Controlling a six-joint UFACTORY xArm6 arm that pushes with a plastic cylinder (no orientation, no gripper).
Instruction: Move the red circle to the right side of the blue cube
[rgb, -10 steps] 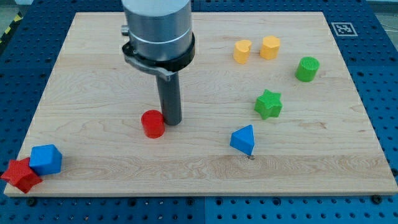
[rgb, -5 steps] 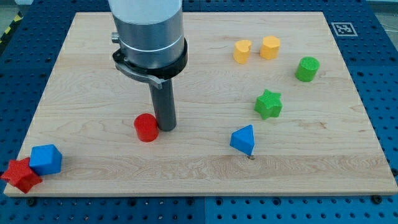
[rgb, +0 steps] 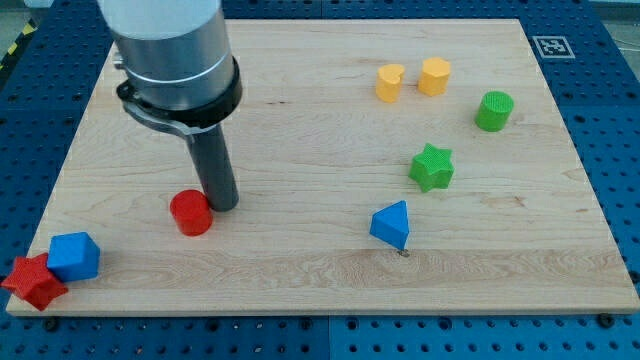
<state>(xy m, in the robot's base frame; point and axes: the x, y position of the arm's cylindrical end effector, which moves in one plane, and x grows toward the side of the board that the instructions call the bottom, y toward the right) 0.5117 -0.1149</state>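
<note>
My tip (rgb: 223, 206), the lower end of the straight dark rod, rests on the pale wooden board (rgb: 300, 270) touching the upper right edge of the small red plastic circle block (rgb: 190, 213). The rod has no jaws and grasps nothing; it only presses against that block's side.

Taking the red circle as landmark: the blue plastic cube (rgb: 75, 256) lies to its lower left, near the board's bottom-left corner, well apart from it. The red star-shaped block (rgb: 33, 282) sits just beyond the cube, touching it and overhanging the board's edge.

Far to the right of the red circle stands the blue triangular block (rgb: 391, 224), with the green star block (rgb: 431, 167) above that. Further up and right are the yellow heart-shaped block (rgb: 390, 83), the yellow hexagonal block (rgb: 434, 76) and the green cylinder block (rgb: 494, 111).
</note>
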